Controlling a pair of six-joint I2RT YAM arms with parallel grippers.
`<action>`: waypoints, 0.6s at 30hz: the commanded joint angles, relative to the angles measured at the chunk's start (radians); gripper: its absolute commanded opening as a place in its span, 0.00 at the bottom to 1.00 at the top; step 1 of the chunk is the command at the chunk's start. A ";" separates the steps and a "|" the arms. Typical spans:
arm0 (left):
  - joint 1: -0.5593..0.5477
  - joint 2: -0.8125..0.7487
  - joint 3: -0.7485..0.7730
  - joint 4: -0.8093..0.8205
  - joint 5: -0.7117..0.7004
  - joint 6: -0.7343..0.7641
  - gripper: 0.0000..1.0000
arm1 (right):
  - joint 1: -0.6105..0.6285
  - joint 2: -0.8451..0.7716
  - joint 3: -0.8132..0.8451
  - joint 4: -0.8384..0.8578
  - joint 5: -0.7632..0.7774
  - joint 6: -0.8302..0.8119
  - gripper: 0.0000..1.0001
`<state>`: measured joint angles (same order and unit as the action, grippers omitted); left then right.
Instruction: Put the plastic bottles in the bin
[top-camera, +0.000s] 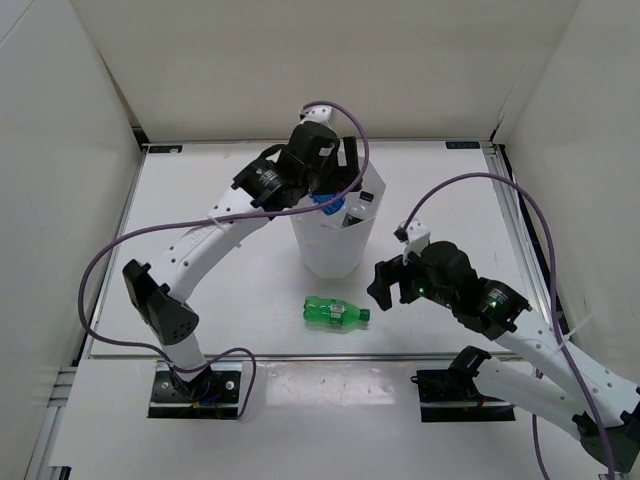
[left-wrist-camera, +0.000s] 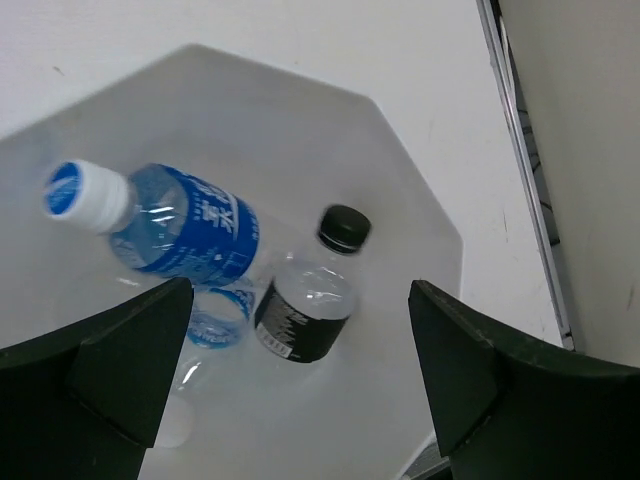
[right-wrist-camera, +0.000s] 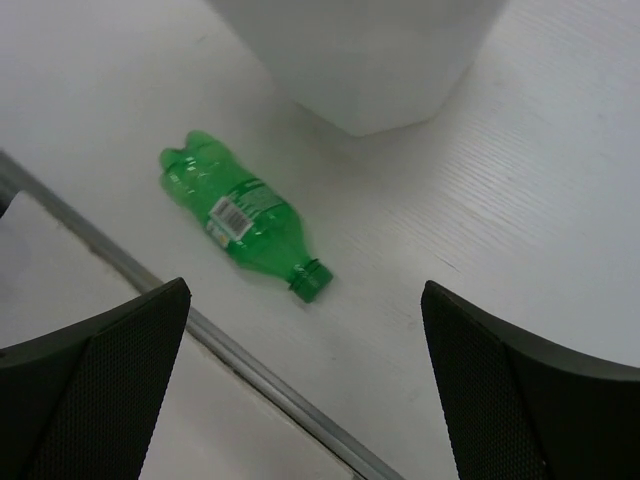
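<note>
The white bin (top-camera: 330, 250) stands mid-table. My left gripper (top-camera: 335, 198) hangs open and empty over its mouth. In the left wrist view, between my open fingers (left-wrist-camera: 300, 340), I look down into the bin (left-wrist-camera: 300, 120). Inside lie a blue-labelled bottle (left-wrist-camera: 185, 228), a black-labelled bottle with a black cap (left-wrist-camera: 308, 310) and part of a second blue-labelled bottle (left-wrist-camera: 215, 318). The green bottle (top-camera: 335, 312) lies on its side on the table in front of the bin. My right gripper (top-camera: 392, 285) is open and empty to its right. In the right wrist view, the green bottle (right-wrist-camera: 240, 215) lies beyond my gripper (right-wrist-camera: 305, 330), cap towards it.
The bin's base (right-wrist-camera: 370, 60) stands just behind the green bottle. The table's metal front edge rail (right-wrist-camera: 250, 370) runs close in front of the bottle. White walls enclose the table on the left, back and right.
</note>
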<state>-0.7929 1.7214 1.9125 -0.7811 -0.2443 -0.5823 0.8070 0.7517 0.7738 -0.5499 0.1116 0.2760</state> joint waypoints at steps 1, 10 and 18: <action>0.011 -0.158 0.104 -0.052 -0.133 0.025 1.00 | 0.085 -0.011 0.016 0.077 -0.064 -0.119 1.00; 0.047 -0.554 -0.211 -0.162 -0.380 0.030 1.00 | 0.360 0.219 -0.071 0.287 0.099 -0.302 1.00; 0.057 -0.775 -0.441 -0.401 -0.368 -0.120 1.00 | 0.351 0.461 -0.146 0.556 0.114 -0.365 1.00</action>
<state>-0.7395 0.9459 1.5383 -1.0344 -0.6205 -0.6350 1.1683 1.1530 0.6312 -0.1837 0.1913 -0.0345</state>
